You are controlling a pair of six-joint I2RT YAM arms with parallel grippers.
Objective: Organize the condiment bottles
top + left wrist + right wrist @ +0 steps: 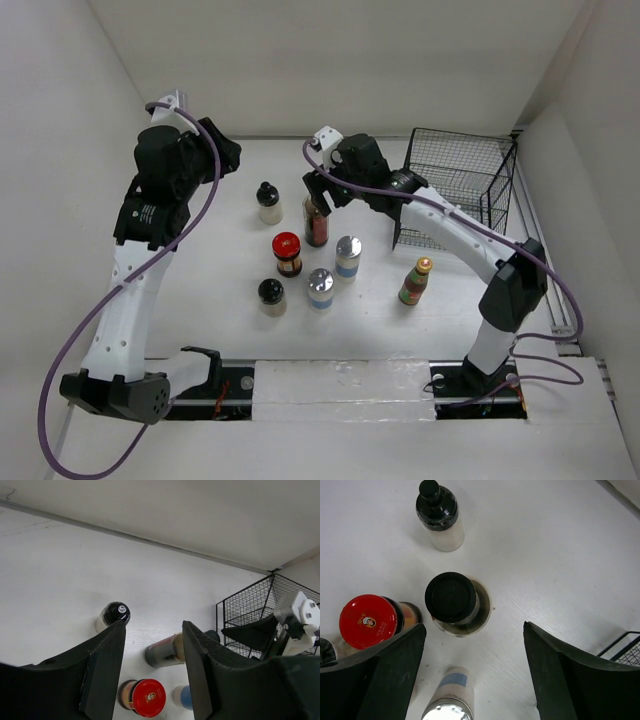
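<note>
The seven bottles [287, 253] stand upright on the table [200, 300], all outside the wire basket [500, 190] to their right, with the right gripper [474, 627] spread wide over the tall dark bottle [451, 597] and the left gripper [154, 630] likewise parted, raised at the back left.

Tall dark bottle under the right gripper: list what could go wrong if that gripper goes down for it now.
1. The red-lidded jar stands right beside one finger of the open right gripper; on the way down, that finger may clip it.
2. The tall dark bottle looks off centre between the fingers, so closing could tip it, perhaps onto the nearby silver-capped shaker.
</note>
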